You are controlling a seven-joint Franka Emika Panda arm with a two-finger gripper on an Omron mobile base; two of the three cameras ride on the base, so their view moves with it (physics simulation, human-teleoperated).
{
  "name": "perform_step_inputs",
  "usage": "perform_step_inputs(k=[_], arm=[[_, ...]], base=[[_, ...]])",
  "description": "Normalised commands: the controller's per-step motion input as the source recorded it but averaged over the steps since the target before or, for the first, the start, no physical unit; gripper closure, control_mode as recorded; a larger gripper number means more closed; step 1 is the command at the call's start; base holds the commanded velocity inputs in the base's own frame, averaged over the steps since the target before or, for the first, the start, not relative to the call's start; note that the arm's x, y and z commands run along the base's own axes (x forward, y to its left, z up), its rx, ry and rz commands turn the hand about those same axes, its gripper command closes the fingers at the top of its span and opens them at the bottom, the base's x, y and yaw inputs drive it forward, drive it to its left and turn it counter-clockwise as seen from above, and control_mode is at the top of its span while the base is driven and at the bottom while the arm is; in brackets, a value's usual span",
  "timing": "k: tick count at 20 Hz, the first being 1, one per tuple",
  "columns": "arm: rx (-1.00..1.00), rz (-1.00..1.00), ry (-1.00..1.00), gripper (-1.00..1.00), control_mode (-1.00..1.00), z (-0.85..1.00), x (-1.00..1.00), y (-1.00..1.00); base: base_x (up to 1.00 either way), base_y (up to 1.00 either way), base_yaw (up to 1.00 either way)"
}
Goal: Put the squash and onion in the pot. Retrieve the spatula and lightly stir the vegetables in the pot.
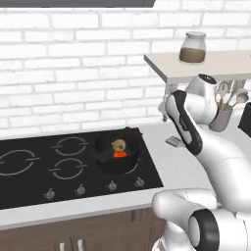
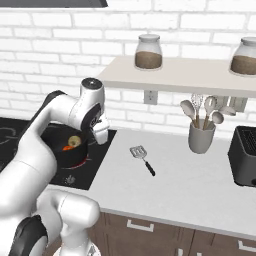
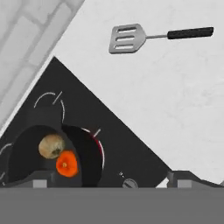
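The black pot (image 1: 113,166) sits on the front right burner with the golden-tan onion (image 1: 118,144) and the orange-red squash (image 1: 119,154) inside it, side by side. In the hand view the onion (image 3: 51,146) and squash (image 3: 66,163) lie in the pot (image 3: 24,155) at the lower left. The grey spatula (image 2: 142,157) lies flat on the white counter right of the stove, its slotted head (image 3: 127,38) towards the wall and its dark handle (image 3: 190,33) towards the front. My gripper (image 2: 102,134) hangs open and empty above the stove's right edge, between pot and spatula.
The black cooktop (image 1: 44,169) has a row of knobs along its front. A grey cup of pale spoons (image 2: 201,136) stands at the back of the counter, a dark toaster (image 2: 245,156) at the far right. A shelf (image 2: 175,75) with jars overhangs the counter.
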Motion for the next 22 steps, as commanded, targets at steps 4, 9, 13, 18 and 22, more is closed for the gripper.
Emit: perform_step_inputs(k=[4,9,13,18,22], arm=[[0.37,-0.71,0.31,-1.0,-1.0,-0.01,-0.24,-0.74],[0.25,-0.75,0.34,-1.0,-1.0,-0.13,-0.12,-0.62],[0.2,-0.73,0.3,-1.0,-1.0,-0.23,-0.01,-0.63],[0.15,-0.62,0.14,-1.0,-1.0,-0.37,-0.14,-0.46],[0.12,-0.31,0.0,-1.0,-1.0,-0.42,-0.04,-0.31]], base=[[0.0,0.0,0.0],[0.0,0.0,0.0],[0.0,0.0,0.0],[0.0,0.0,0.0],[0.0,0.0,0.0]])
